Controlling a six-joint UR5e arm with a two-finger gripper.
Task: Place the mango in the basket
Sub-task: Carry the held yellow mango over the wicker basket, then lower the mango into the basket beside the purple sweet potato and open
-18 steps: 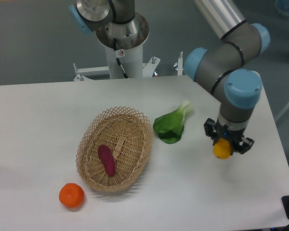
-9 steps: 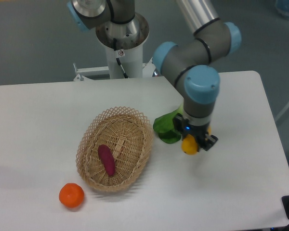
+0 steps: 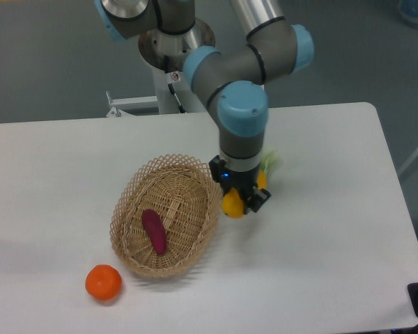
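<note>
The yellow-orange mango [image 3: 232, 204] hangs in my gripper [image 3: 238, 200], which is shut on it just off the right rim of the basket. Only the fruit's lower end and a bit of its right side show below the black fingers. The light tan wicker basket [image 3: 130, 191] lies left of centre on the white table, with a dark purple oblong piece [image 3: 153, 230] lying inside it.
A round orange fruit [image 3: 103, 282] rests near the front, left of the basket. A green leafy vegetable [image 3: 270, 161] lies mostly hidden behind my wrist. The arm's base column [image 3: 174, 66] stands at the table's back edge.
The arm has swung left across the table carrying the mango, from the right side past the leafy vegetable to the basket's right rim.
</note>
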